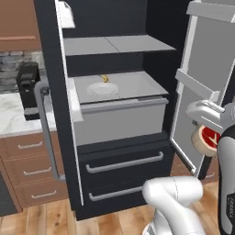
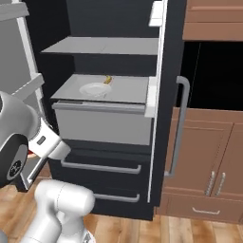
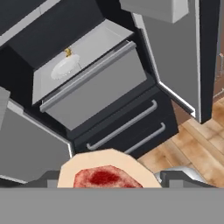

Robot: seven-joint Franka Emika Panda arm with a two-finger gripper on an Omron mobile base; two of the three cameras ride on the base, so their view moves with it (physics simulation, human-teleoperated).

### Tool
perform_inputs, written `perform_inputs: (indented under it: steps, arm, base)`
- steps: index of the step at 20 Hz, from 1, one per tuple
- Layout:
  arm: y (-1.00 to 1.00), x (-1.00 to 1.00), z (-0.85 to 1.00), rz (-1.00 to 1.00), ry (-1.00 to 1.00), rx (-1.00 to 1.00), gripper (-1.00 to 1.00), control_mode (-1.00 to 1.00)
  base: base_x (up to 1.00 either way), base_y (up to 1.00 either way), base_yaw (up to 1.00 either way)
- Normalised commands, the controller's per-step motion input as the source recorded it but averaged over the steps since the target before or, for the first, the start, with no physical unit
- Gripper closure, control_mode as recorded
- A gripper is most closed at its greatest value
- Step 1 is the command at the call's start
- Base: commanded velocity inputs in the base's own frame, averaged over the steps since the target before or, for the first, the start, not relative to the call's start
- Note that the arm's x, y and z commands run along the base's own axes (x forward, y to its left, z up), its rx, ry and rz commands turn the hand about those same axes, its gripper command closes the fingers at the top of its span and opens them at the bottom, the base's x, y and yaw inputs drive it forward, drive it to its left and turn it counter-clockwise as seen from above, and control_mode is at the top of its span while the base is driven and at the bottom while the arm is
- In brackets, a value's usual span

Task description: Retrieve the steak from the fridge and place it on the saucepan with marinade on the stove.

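Beside the open fridge (image 1: pixel 114 110), the tool (image 3: pixel 109 183) is pinching the steak (image 3: pixel 105 177); swinging toward the stove too fast is risking a dropped steak.

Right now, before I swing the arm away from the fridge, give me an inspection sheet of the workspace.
Surface: grey fridge shelf, bearing a white plate.
Job's things: steak out of the fridge, both doors open.
Clutter: small yellow item behind the plate.
Grippers: gripper closed on the steak, beside the right door.
Cables: nothing seen.
Surroundings: wood floor, brown cabinets, black appliance on the left counter.
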Motion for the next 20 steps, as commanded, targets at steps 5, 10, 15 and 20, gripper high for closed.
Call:
perform_inputs:
  steps: [5,10,15,20]
  arm:
    - [0.00,0.00,0.00,0.00,0.00,0.00,1.00,1.00]
    - [0.00,0.00,0.00,0.00,0.00,0.00,1.00,1.00]
    - [0.00,0.00,0.00,0.00,0.00,0.00,1.00,1.00]
    - [0.00,0.00,0.00,0.00,0.00,0.00,1.00,1.00]
  base:
    - [-0.62,0.00,0.00]
    - [-0.58,0.00,0.00]
    - [-0.49,0.00,0.01]
    - [-0.27,0.00,0.08]
